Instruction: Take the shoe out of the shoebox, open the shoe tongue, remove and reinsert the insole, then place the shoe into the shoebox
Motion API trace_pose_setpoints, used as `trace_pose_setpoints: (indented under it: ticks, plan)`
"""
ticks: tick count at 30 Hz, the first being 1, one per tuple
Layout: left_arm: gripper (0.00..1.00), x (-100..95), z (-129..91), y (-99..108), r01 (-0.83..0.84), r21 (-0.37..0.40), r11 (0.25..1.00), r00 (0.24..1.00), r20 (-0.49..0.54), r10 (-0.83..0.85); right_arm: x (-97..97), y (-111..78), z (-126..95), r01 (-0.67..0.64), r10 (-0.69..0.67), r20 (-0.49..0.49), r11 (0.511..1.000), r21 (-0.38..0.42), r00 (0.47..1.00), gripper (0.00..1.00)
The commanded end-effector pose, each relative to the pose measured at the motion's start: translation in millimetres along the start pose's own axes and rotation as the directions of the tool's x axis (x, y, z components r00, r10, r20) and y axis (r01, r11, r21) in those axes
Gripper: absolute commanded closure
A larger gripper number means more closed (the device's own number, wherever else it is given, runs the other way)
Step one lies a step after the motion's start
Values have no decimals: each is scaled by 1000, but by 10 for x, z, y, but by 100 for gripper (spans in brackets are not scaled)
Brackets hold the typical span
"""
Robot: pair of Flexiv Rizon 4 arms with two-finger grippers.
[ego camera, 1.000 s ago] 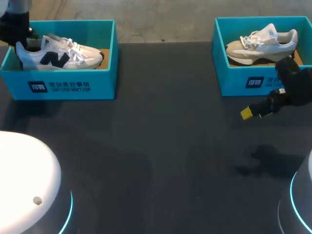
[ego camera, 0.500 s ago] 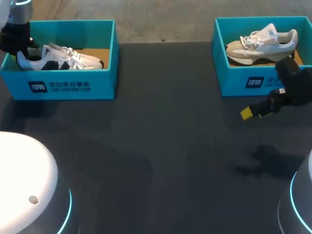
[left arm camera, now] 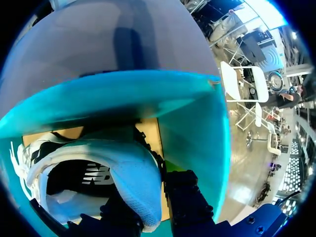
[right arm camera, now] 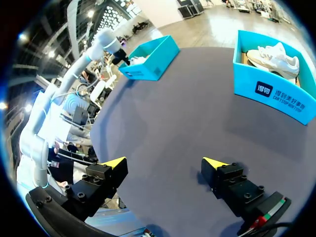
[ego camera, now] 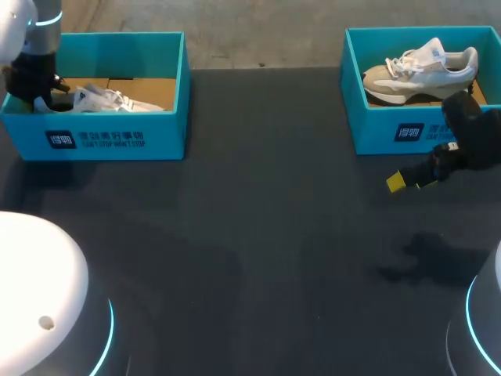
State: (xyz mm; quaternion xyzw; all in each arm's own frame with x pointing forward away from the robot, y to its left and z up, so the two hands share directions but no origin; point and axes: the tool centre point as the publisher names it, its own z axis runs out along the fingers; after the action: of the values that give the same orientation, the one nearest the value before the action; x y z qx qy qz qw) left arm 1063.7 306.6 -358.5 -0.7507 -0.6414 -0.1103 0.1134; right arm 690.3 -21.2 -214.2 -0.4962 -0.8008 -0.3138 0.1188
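A white sneaker with dark trim [ego camera: 117, 100] lies low inside the teal left shoebox [ego camera: 109, 137], toe pointing right. My left gripper [ego camera: 39, 92] is at its heel, inside the box's left end. In the left wrist view the left gripper [left arm camera: 153, 197] is shut on the heel collar of the sneaker [left arm camera: 128, 168], one finger inside the opening and one outside; its yellow tips are mostly hidden. The dark insole [left arm camera: 84, 177] shows inside the shoe. My right gripper [ego camera: 403, 184] hangs open above the table, and nothing sits between the fingers of the right gripper [right arm camera: 164, 165].
A second teal shoebox [ego camera: 391, 129] at the back right holds a beige and white sneaker [ego camera: 423, 70]. My right arm is just in front of it. The left box's far wall [left arm camera: 192, 118] rises close beside my left gripper. Dark tabletop [ego camera: 258, 235] spreads between the boxes.
My left arm has lowered the white sneaker by its heel down into the left shoebox, so it now sits deep between the walls. The right arm has not moved.
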Motion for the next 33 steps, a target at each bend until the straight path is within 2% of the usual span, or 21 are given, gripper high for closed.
trace_pose_setpoints:
  ticks: [1,11,12,13,14,15,16,18,23,33]
  plan:
    - [100,-39,88,79,-6,19,1000,1000,-3,6,2,0,6,-1,1,2,1000,1,1000,0]
    - [100,-104,189,89,-8,63,998,1000,-13,9,2,0,6,-1,1,2,1000,1,1000,0]
    - [87,-104,189,90,-8,64,998,1000,-12,9,2,0,6,-1,1,2,1000,1,1000,0]
    - [62,-99,182,87,-7,65,998,1000,-11,8,2,0,6,-1,1,2,1000,1,1000,0]
    - [54,-94,167,80,-9,65,998,1000,-9,9,2,0,6,-1,1,2,1000,1,1000,0]
    - [42,-93,154,74,-9,63,998,1000,-9,9,2,0,6,-1,1,2,1000,1,1000,0]
    - [22,-89,136,67,-9,61,998,1000,-8,10,2,0,6,-1,1,2,1000,1,1000,0]
    - [12,-83,112,59,-11,57,998,1000,-3,11,2,0,6,-1,1,2,1000,1,1000,0]
    - [2,-63,8,43,-14,45,999,1000,26,13,2,0,6,-1,1,2,1000,1,1000,0]
    - [0,-29,-327,64,-14,4,1000,996,86,14,2,0,6,-1,1,2,1000,1,1000,0]
